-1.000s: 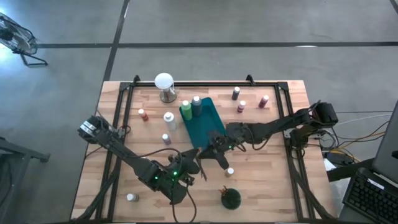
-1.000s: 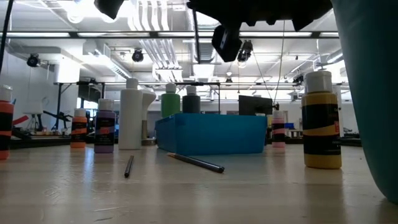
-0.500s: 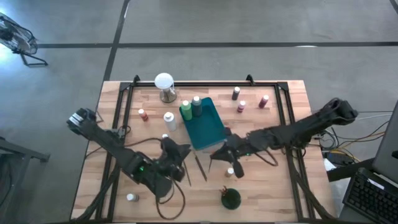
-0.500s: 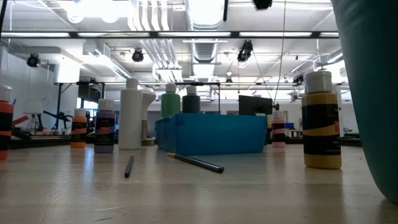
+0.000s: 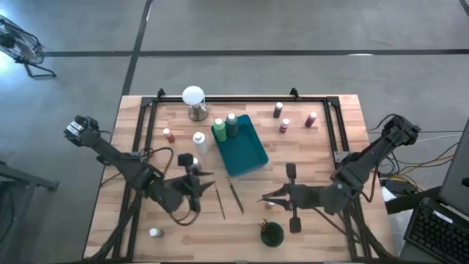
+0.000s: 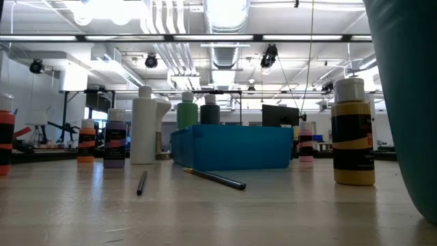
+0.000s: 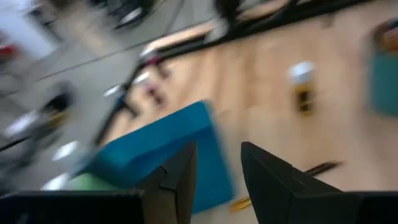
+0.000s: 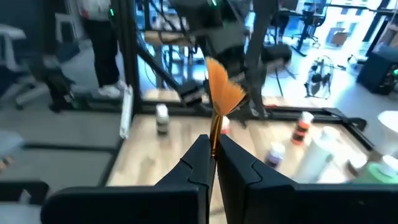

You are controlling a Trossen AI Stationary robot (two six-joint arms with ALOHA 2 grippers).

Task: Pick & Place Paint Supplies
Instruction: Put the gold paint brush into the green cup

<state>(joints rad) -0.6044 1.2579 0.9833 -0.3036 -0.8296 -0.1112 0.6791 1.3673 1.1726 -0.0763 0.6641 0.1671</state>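
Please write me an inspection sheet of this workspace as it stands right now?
Surface: pale wooden slat table in a black frame.
Job's things: a green bottle and a dark grey bottle stand in the teal rectangular tray; small white-capped bottles stand scattered over the wood; two thin dark brushes lie near the tray; an orange fan brush is held.
Clutter: white globe on a metal base; dark round object at the near edge.
Grippers: left gripper open, empty; right gripper shut on the fan brush.
Cables: black cable along the left arm.
Surroundings: grey concrete floor; a person's legs in the right wrist view.
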